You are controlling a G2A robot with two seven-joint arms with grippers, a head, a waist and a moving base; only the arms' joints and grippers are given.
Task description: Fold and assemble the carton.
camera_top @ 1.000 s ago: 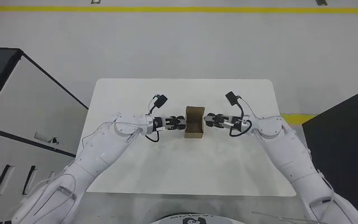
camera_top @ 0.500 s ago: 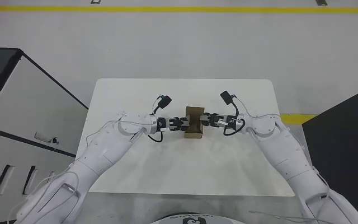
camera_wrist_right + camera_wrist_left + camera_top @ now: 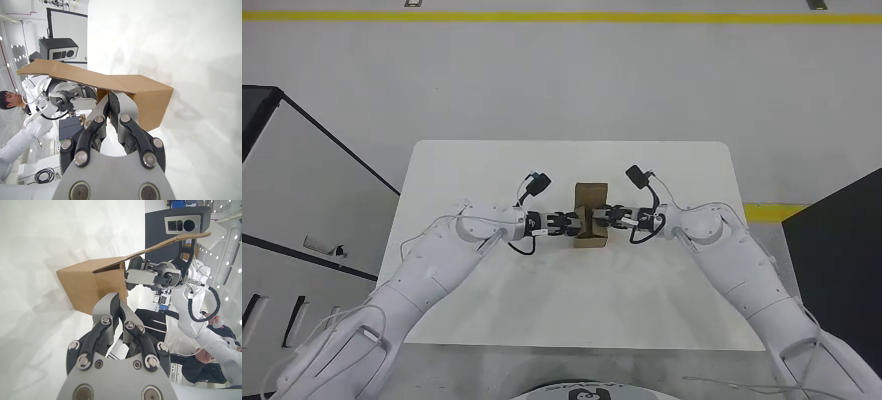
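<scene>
both my arms stretch forward over the white table (image 3: 492, 300), elbows out and forearms angling inward so the wrists meet nose to nose across the carton (image 3: 590, 200). my left pincer (image 3: 564, 222) sits at the carton's 9 o'clock and my right pincer (image 3: 610, 220) at its 3 o'clock, each touching a side wall.

seen from the left wrist, the left fingers (image 3: 111, 302) are drawn together with only a thin slit between the pads, tips against the brown wall. the right fingers (image 3: 121, 102) are likewise drawn together, tips tucked under the raised flap (image 3: 66, 73). i cannot tell whether a sliver of card lies between them.

the carton stands near the table's centre, slightly toward 12 o'clock, with that long flap lifted and slanting away.

around the table lies pale grey floor (image 3: 542, 90), a yellow line (image 3: 542, 16) crossing it at 12 o'clock, and a black-framed panel (image 3: 312, 170) at 9 o'clock.
</scene>
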